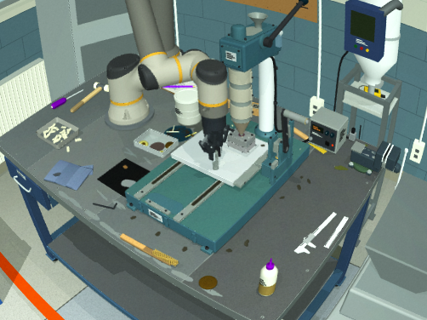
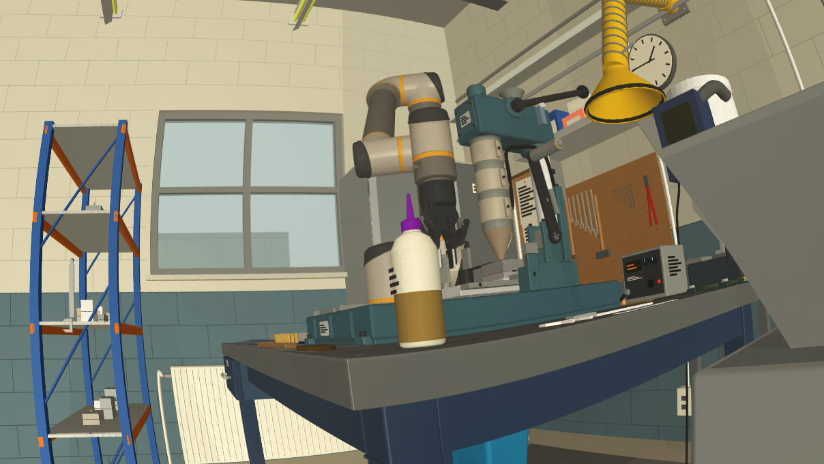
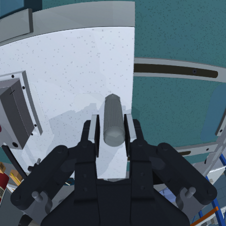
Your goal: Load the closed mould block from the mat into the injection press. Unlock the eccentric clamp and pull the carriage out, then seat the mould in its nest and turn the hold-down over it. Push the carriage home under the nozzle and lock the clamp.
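Note:
The grey mould block (image 1: 240,141) sits in its nest on the white carriage (image 1: 221,160), right under the press nozzle (image 1: 240,126). The carriage stands at the back of the teal press base. A knurled grey handle post (image 3: 113,120) rises from the carriage's front part. My gripper (image 3: 112,136) hangs straight down over that post with a finger on each side, and it is open and holds nothing. In the side camera the gripper (image 1: 214,152) stands just left of the mould. The clamp lever (image 1: 288,132) stands upright to the right of the white column.
A white tub (image 1: 187,106) stands behind the carriage. A parts tray (image 1: 155,144) and a black mat (image 1: 123,176) lie left of the press. The two rails (image 1: 200,198) run forward on the base. A glue bottle (image 1: 268,278) stands near the table's front edge.

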